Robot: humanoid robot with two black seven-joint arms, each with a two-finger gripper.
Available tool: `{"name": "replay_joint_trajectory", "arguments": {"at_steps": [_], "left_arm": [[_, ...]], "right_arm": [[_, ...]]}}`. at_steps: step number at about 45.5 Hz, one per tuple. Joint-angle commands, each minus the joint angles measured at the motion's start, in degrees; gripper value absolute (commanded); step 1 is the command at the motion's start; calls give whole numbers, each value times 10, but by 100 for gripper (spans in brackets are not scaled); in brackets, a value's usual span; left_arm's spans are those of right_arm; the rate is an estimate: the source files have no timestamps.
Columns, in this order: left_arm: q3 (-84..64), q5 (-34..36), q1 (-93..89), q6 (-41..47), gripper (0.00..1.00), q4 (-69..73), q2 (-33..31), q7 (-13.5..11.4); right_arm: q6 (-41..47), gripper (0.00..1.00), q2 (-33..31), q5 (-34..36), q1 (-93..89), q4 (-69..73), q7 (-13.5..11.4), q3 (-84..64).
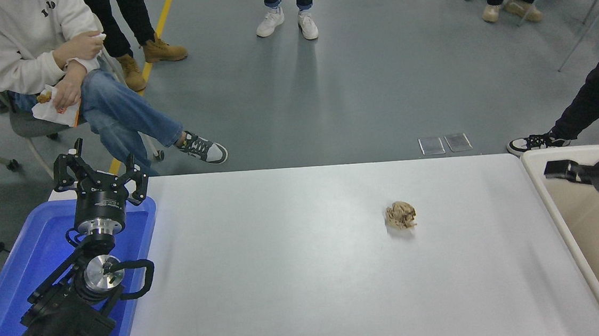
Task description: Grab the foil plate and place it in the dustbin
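At the right edge of the white table point(308, 274), the beige dustbin point(538, 181) stands with its thick rounded rim just beside the tabletop; only its left wall, parts of its far and near walls and part of its smooth interior fall within the view. Over the far part of the dustbin, the right arm enters from the right edge and points leftward, its right gripper point(559, 170) reaching over the far-left inner corner; the fingertips appear as one dark narrow shape, and whether they are spread or pressed together cannot be told. No foil plate shows on the table or in the visible part of the dustbin, so its position cannot be determined. A small crumpled brown paper ball point(401, 215) lies alone on the table, right of centre and well apart from the dustbin. At the near left, the left arm rests parked above a blue plastic tray point(24, 264), which sits at the table's left end. The left gripper point(99, 175) points toward the far side, its black fingers point(64, 173) spread wide with nothing between them. Beyond the table, on the grey floor, a seated person in a white sweatshirt and blue jeans point(113, 110) occupies the far left, and the legs and shoes of several standing people line the far edge.
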Motion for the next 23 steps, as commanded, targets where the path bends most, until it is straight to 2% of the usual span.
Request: {"name": "replay_joint_trajectory", "arguments": {"at_steps": [1, 5, 15, 20, 23], "left_arm": [[0, 0, 1, 0, 99, 0, 0, 0], [0, 0, 1, 0, 99, 0, 0, 0], [0, -1, 1, 0, 99, 0, 0, 0], [0, -1, 1, 0, 99, 0, 0, 0], [0, -1, 1, 0, 99, 0, 0, 0]], "right_arm": [[86, 100, 71, 51, 274, 138, 0, -230], [157, 100, 133, 128, 362, 192, 1, -285], [268, 100, 222, 228, 465, 256, 0, -283], [340, 100, 244, 266, 503, 274, -3, -250], [340, 100, 248, 275, 512, 274, -6, -235]]}}
